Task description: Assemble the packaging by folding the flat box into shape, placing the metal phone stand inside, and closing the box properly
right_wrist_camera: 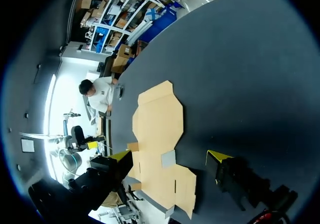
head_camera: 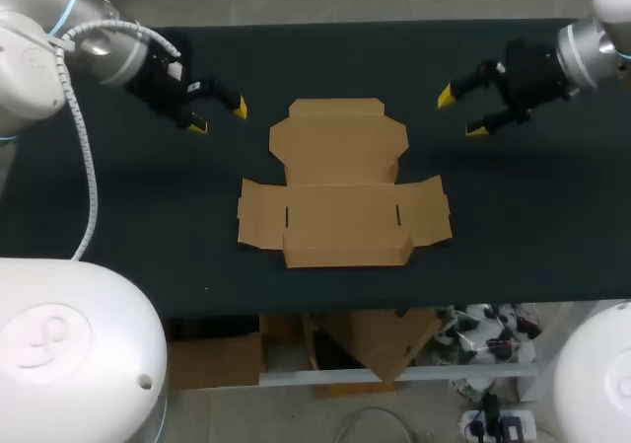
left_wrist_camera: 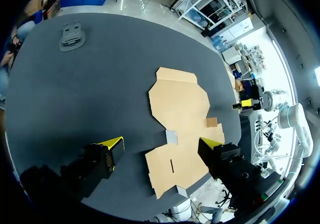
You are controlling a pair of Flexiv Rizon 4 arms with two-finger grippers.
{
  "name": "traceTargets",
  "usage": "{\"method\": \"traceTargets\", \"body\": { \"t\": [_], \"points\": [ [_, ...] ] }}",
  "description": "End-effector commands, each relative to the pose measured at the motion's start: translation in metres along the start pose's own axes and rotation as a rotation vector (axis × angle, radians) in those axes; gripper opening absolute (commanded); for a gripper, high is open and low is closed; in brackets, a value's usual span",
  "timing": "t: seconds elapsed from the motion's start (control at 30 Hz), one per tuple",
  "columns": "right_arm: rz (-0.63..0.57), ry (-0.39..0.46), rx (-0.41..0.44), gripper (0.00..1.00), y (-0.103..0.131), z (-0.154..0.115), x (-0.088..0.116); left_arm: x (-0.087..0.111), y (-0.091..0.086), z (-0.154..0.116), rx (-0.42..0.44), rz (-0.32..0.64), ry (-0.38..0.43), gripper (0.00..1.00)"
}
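Flat box (head_camera: 343, 191) is lying unfolded on the table (head_camera: 118, 206). Left gripper (head_camera: 219, 115) and right gripper (head_camera: 461, 112) are hovering either side of it, both spread wide, gripping nothing.

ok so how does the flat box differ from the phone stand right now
The flat box is tan cardboard; the phone stand is dark grey. The box spreads far wider than the stand. The box lies between the left gripper and right gripper; the stand sits off near the edge of the table. Both rest on the table, untouched.

Plain brown box (head_camera: 343, 184), black table (head_camera: 118, 196)
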State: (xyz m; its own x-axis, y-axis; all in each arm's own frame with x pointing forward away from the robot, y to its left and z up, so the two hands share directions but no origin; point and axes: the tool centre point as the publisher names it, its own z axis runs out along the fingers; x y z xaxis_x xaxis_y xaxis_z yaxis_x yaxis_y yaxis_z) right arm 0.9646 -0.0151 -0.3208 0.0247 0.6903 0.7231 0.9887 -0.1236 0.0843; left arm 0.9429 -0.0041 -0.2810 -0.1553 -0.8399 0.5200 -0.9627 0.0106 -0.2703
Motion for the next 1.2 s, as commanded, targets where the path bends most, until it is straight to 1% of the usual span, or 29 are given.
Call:
{"method": "traceTargets", "body": {
  "t": [0.03,0.07,0.23,0.27,0.3,0.37,0.4,0.43,0.47,0.7,0.73,0.9,1.0,1.13,1.2],
  "points": [
    [0.006,-0.011,0.010,1.00,0.004,0.013,-0.003,-0.001,-0.006,-0.004,-0.022,-0.004,-0.007,1.00],
    [0.010,-0.016,0.006,1.00,0.005,0.016,-0.004,-0.002,-0.007,-0.005,-0.025,-0.005,-0.002,1.00],
    [0.005,0.005,0.025,1.00,0.008,0.034,-0.006,-0.009,-0.013,-0.003,-0.036,-0.019,0.016,1.00],
    [0.003,0.010,0.026,0.94,0.008,0.037,-0.007,-0.010,-0.014,-0.002,-0.037,-0.021,0.018,1.00],
    [0.000,0.009,0.023,0.85,0.008,0.039,-0.008,-0.011,-0.014,-0.002,-0.039,-0.023,0.020,1.00],
    [-0.005,0.030,0.031,0.77,0.009,0.044,-0.010,-0.014,-0.016,-0.001,-0.041,-0.029,0.027,1.00],
    [-0.004,0.031,0.031,0.67,0.010,0.046,-0.012,-0.015,-0.017,-0.001,-0.042,-0.031,0.029,1.00],
    [-0.003,0.033,0.030,0.52,0.010,0.048,-0.013,-0.016,-0.017,-0.001,-0.043,-0.031,0.031,1.00],
    [-0.001,0.039,0.033,0.47,0.011,0.050,-0.014,-0.016,-0.018,0.000,-0.044,-0.032,0.033,1.00],
    [-0.010,0.048,0.045,0.50,0.015,0.062,-0.018,-0.018,-0.020,-0.001,-0.050,-0.031,0.042,1.00],
    [-0.013,0.049,0.044,0.53,0.016,0.064,-0.020,-0.018,-0.020,-0.001,-0.052,-0.029,0.043,1.00],
    [-0.043,0.074,0.047,0.56,0.019,0.074,-0.027,-0.018,-0.021,0.000,-0.060,-0.020,0.048,1.00],
    [-0.058,0.083,0.048,0.55,0.021,0.079,-0.029,-0.018,-0.022,0.001,-0.065,-0.018,0.048,1.00],
    [-0.076,0.095,0.045,0.43,0.024,0.086,-0.030,-0.018,-0.022,0.003,-0.070,-0.018,0.049,1.00],
    [-0.077,0.097,0.043,0.43,0.025,0.088,-0.029,-0.018,-0.022,0.004,-0.072,-0.018,0.050,1.00]
  ]
}}
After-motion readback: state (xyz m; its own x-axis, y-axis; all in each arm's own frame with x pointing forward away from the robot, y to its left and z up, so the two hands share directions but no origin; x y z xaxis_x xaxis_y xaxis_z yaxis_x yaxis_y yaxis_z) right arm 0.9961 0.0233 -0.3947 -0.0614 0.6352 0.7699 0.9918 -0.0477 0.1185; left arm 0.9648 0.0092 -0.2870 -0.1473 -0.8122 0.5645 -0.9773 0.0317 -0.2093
